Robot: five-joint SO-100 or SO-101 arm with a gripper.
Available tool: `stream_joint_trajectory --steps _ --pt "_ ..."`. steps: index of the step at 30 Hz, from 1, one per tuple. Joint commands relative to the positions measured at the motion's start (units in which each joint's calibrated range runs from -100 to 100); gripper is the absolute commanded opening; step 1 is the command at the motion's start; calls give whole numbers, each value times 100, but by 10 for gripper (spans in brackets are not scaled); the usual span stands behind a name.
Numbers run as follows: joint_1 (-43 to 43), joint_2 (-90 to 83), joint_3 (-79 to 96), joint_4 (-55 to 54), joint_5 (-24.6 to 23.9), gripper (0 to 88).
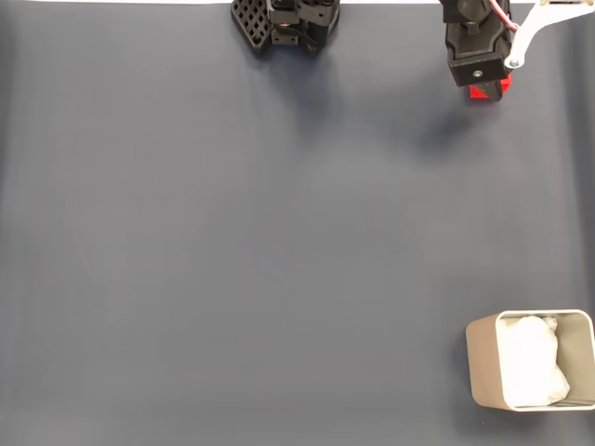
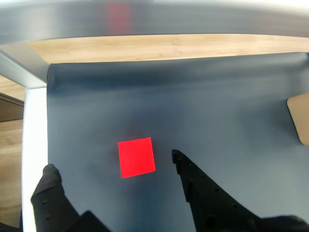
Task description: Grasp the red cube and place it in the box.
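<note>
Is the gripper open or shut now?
Open. In the wrist view the gripper has its two black fingers spread apart, with the red cube lying untouched between them.

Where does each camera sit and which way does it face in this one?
Fixed view: above the table, looking straight down on the dark mat; the arm's base and gripper show at the top edge, the box at the bottom right.
Wrist view: rides on the gripper, looking down past its open jaws at the mat.
Shared: both views show the red cube, the mat and the box.
</note>
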Motion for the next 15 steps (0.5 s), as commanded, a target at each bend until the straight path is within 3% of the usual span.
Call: stream_joint_trajectory --steps 1,15 --pt "-38 45 -128 -177 -78 501" --pt "-80 409 -137 -431 -98 498"
